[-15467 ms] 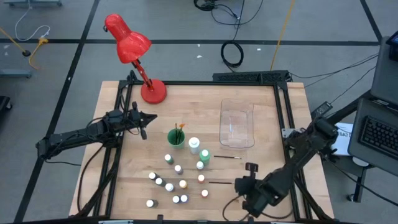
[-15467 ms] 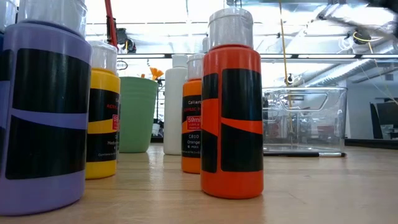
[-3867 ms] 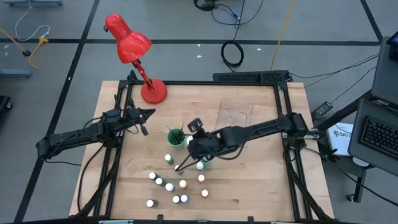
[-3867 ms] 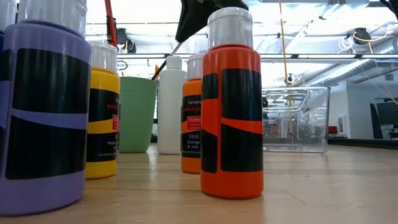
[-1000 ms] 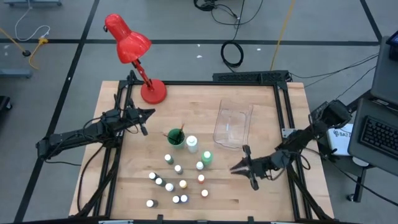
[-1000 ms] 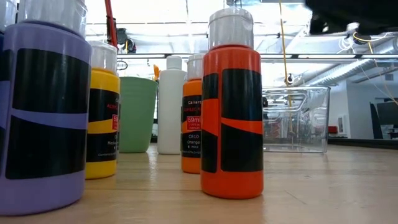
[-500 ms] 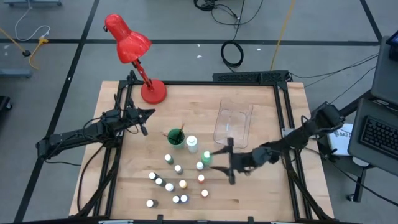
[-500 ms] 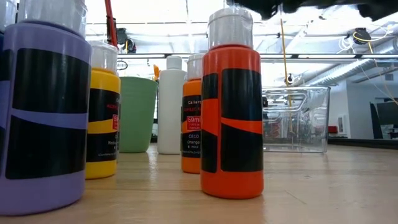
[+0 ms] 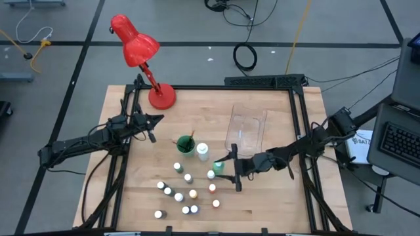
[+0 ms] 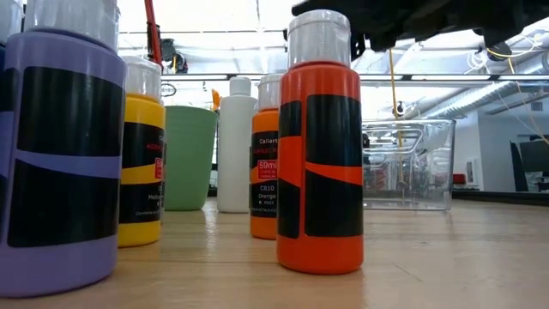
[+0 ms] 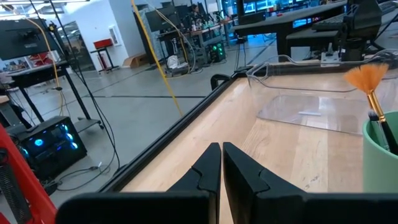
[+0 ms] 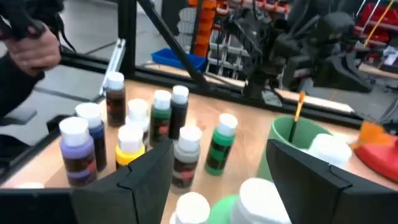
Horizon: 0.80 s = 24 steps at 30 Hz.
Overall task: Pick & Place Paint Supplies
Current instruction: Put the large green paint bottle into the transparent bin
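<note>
Now right gripper [image 9: 231,168] fingers spread, beside green bottle [image 9: 217,165] mid-surface, right of cup [image 9: 186,145]. I'd straddle cap squarely, avoid bumping white bottle [image 9: 202,152]. Left gripper [image 9: 149,124] waits far-left, fingers pressed together.

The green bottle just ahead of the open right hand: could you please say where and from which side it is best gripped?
Grip the green bottle across its round body just below the white cap. It stands upright, and the open right hand already faces it from the tray side, where the table is bare. The white bottle crowds its other side.
</note>
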Each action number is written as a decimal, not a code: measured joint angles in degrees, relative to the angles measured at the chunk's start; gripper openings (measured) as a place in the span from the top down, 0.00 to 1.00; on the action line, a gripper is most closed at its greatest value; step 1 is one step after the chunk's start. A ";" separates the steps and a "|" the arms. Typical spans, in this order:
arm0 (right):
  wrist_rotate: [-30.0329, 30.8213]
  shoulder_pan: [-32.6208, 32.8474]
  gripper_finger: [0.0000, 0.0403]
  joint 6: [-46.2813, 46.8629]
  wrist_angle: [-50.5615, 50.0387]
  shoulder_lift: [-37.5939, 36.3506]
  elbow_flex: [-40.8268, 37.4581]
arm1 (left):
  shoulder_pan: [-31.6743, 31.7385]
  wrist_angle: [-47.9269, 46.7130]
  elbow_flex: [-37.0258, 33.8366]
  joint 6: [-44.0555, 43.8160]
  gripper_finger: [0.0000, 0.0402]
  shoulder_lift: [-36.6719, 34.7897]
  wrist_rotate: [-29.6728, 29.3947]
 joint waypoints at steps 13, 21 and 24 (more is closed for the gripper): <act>1.55 -1.90 0.42 5.18 -7.00 0.02 -0.02 | 0.00 0.35 0.02 -0.06 0.95 0.00 0.02; 1.25 -1.88 0.58 4.64 -7.00 0.02 -0.02 | 0.00 0.33 0.02 0.10 0.95 0.00 0.00; 1.06 -1.90 0.69 4.41 -7.20 0.01 -0.02 | 0.00 0.39 0.01 0.20 0.95 0.00 0.02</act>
